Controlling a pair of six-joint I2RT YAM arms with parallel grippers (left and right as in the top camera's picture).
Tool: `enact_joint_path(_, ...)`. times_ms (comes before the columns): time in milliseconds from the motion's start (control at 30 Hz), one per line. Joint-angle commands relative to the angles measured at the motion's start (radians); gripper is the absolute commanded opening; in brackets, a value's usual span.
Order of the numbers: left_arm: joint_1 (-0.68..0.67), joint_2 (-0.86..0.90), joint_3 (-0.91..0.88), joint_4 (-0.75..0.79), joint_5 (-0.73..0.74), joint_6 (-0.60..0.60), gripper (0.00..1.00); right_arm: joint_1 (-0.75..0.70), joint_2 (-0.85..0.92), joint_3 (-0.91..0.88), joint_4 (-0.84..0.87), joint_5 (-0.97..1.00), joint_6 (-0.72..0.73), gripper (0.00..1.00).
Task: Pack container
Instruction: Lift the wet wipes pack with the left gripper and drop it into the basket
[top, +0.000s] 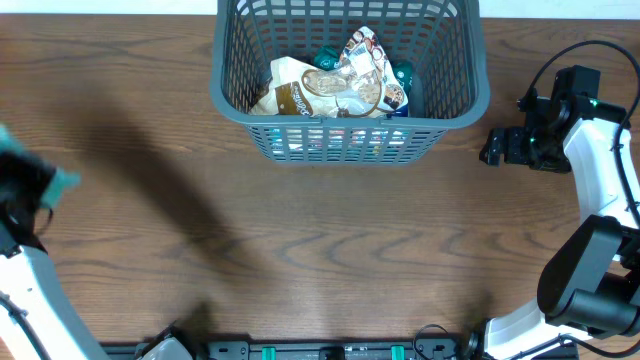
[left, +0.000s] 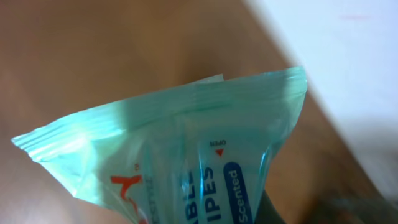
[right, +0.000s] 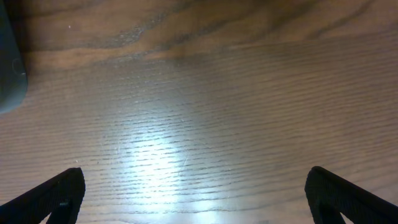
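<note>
- Far to the left of the container, the left gripper (top: 25, 186) is up off the table (top: 300, 250) with a teal wipes packet (left: 186, 162) in its grasp. The fingers themselves are hidden, but the packet hangs right before the wrist camera, so I judge the claw closed on it.
- The packet looks soft and is held by one end. On the long carry over to the container it could swing or slip free, and a drooping corner might snag the rim.
- The container (top: 340, 142) sits at the far edge of the table, in the middle. Snack packets (top: 335, 85) are heaped inside it, so a careless drop may land on the pile and slide over the wall.
- Just beside the container's right wall, the right gripper (right: 196, 193) hovers over bare wood, jaws spread wide and holding nothing. Any sideways drift from there could nudge the container.
</note>
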Motion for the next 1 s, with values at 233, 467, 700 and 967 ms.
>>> enact_joint_path(233,-0.506,0.254,0.511,-0.184,0.056,0.398,0.06,0.006,-0.013,-0.003,0.006,-0.004,-0.011,0.99)
enact_joint_path(467,-0.8,0.433,0.673,-0.235,0.018,0.721,0.06,0.006,-0.013,-0.003,0.006,-0.004,-0.011,0.99)
enact_joint_path(700,-0.969,0.505,0.713,-0.158,-0.035,0.888,0.06,0.006,-0.013,-0.003,0.001,-0.004,-0.011,0.99)
enact_joint_path(967,-1.015,0.584,0.712,-0.149,-0.034,1.155,0.06,0.006,-0.013,-0.003,0.001,-0.004,-0.011,0.99)
